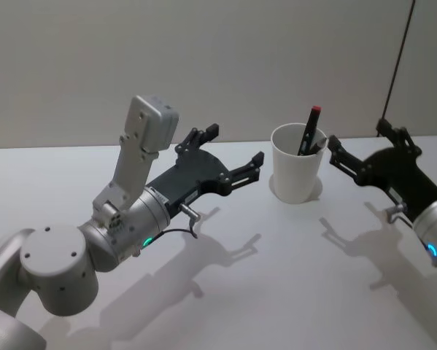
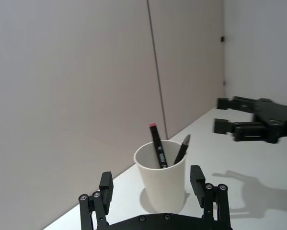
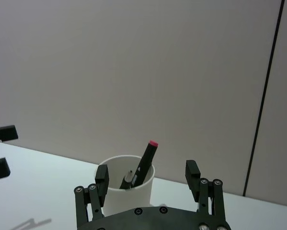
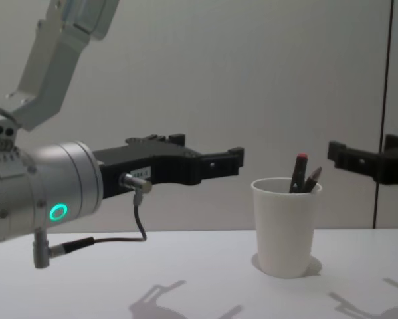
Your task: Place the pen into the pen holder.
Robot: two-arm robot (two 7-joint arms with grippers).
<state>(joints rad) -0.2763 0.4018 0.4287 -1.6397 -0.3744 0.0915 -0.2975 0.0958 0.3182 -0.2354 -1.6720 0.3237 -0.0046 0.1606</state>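
The white paper-cup pen holder (image 1: 298, 170) (image 2: 161, 180) (image 3: 126, 184) (image 4: 285, 224) stands upright on the white table. Two pens lean inside it: a black pen with a red cap (image 1: 310, 130) (image 2: 157, 144) (image 3: 146, 161) (image 4: 298, 172) and a shorter dark pen (image 2: 182, 149) (image 3: 128, 178) (image 4: 311, 178). My left gripper (image 1: 235, 152) (image 2: 152, 185) (image 4: 208, 156) hovers open to the left of the cup, above the table, holding nothing. My right gripper (image 1: 357, 144) (image 3: 147, 174) (image 2: 225, 115) hovers open just to the right of the cup, also holding nothing.
The white table (image 1: 276, 277) runs back to a plain grey wall with a dark vertical seam (image 1: 399, 58). A cable (image 4: 115, 236) loops under my left wrist. Gripper shadows lie on the table in front of the cup.
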